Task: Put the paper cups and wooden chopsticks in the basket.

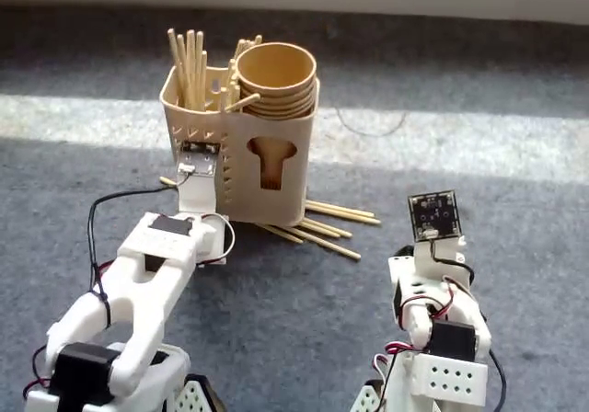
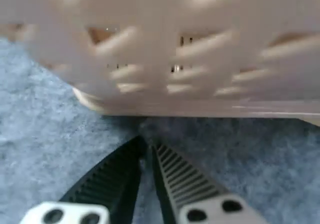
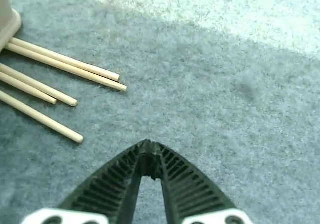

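A beige slotted basket (image 1: 267,159) stands on the grey carpet. Stacked paper cups (image 1: 274,76) sit in its right compartment, and several wooden chopsticks (image 1: 189,62) stand upright in its left one. More chopsticks (image 1: 333,223) lie flat on the carpet at the basket's foot, sticking out to the right. My left gripper (image 2: 147,146) is shut and holds nothing; it is low on the carpet, right against the basket wall (image 2: 175,69). My right gripper (image 3: 148,146) is shut and holds nothing, a short way from the loose chopsticks (image 3: 60,66).
The left arm (image 1: 161,256) leans in toward the basket's front left corner. The right arm (image 1: 433,246) stands apart to the right over bare carpet (image 1: 479,154). A thin wire (image 1: 368,127) lies behind the basket.
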Motion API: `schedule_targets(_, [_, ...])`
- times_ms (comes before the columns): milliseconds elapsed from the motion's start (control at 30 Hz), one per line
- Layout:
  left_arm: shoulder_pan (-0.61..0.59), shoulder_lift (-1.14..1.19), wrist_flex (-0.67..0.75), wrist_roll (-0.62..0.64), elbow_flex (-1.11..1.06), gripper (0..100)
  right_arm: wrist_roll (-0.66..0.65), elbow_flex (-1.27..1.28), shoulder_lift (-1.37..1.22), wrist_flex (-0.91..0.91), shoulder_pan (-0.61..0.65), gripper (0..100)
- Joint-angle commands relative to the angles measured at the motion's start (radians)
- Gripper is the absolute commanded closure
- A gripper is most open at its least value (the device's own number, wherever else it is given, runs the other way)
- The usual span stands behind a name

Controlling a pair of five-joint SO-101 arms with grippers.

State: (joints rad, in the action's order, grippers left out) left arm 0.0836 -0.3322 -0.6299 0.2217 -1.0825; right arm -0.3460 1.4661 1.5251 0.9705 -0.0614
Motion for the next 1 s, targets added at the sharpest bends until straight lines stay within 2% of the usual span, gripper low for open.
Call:
schedule_targets(0, [0.004, -0.008, -0.005, -0.008, 0.007, 99, -0.012, -0.013, 0.010, 0.004, 0.010, 98.5])
schedule_targets(367, [-0.001, -0.018, -0.008, -0.008, 0.004, 99, -0.008, -0.101, 0.010, 0.054, 0.082, 98.5])
schedule_targets(533, [-0.001, -0.077, -0.080, -0.009, -0.002, 99, -0.008, -0.125, 0.010, 0.061, 0.102, 98.5])
schedule_targets(867, [-0.001, -0.673, -0.098, -0.069, -0.248, 99, -0.008, -0.125, 0.010, 0.059, 0.102, 98.5])
schedule_targets(967, [0.002, -0.862, -0.149, -0.071, -0.315, 99, -0.008, -0.125, 0.010, 0.059, 0.102, 98.5])
